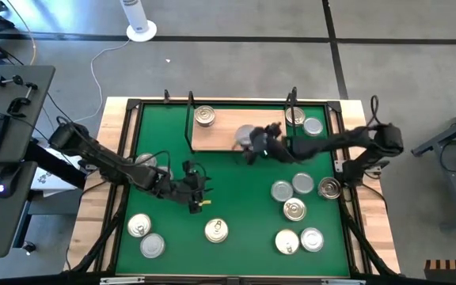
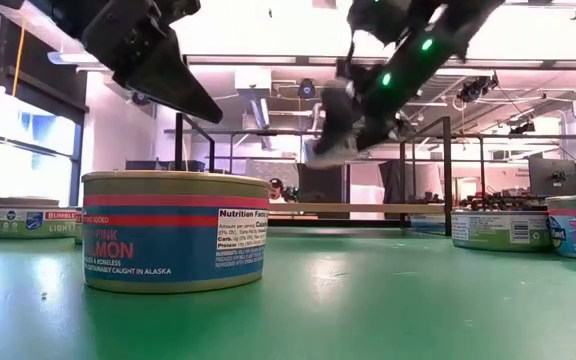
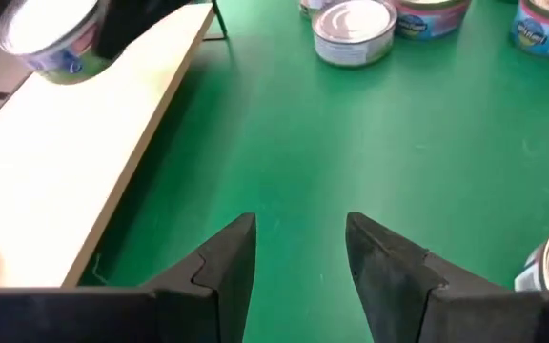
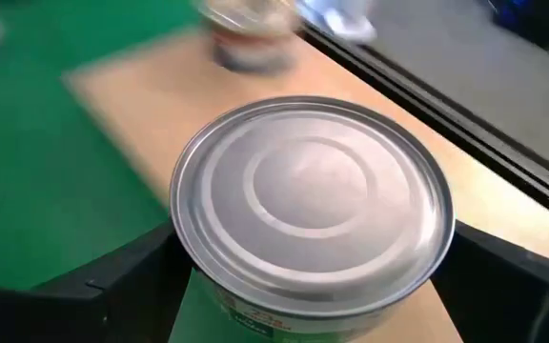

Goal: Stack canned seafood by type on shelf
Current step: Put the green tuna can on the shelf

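The right pincer (image 4: 313,276) clamps a silver-lidded tin (image 4: 311,205) above the wooden shelf (image 1: 220,136), near a tin (image 1: 204,116) standing there. The left pincer (image 3: 298,262), part-open and empty, hovers over the green mat (image 1: 236,198).

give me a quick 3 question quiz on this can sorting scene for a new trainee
1. True or false: the left gripper is holding a can.
2. What does the right gripper hold, and over what?
3. Multiple choice: how many cans already stand on the shelf? A) none B) one C) four

Key:
1. False. Its fingers are apart with only the green mat between them.
2. A silver-lidded can, held above the shelf.
3. B. One can stands at the shelf's far left corner, as the high view shows it.
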Motion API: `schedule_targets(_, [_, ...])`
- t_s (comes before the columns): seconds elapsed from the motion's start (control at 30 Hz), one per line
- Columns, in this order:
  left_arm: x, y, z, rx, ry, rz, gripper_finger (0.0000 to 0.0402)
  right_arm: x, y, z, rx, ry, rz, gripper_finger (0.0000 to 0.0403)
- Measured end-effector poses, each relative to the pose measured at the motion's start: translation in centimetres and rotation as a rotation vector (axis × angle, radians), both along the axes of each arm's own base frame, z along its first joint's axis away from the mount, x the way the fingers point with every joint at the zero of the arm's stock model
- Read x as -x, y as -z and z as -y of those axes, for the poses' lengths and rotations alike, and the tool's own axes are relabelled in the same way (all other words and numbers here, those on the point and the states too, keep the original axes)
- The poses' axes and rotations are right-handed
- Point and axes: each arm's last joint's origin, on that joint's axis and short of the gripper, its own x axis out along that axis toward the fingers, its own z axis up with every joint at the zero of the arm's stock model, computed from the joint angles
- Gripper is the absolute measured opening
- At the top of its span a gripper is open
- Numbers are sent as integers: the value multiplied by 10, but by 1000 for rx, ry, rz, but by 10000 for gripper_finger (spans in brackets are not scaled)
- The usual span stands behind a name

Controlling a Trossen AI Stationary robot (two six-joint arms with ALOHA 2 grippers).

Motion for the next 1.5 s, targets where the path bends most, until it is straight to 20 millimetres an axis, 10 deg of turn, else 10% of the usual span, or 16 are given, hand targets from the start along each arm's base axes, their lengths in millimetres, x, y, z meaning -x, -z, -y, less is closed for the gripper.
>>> schedule_targets(0.4, [1,1,1,-14,-5,-5,151,-3,16,69,-101,168,-149,372])
schedule_targets(1.5, [-6,-4,-5,43,-23,56,151,8,15,86,-268,61,-262,399])
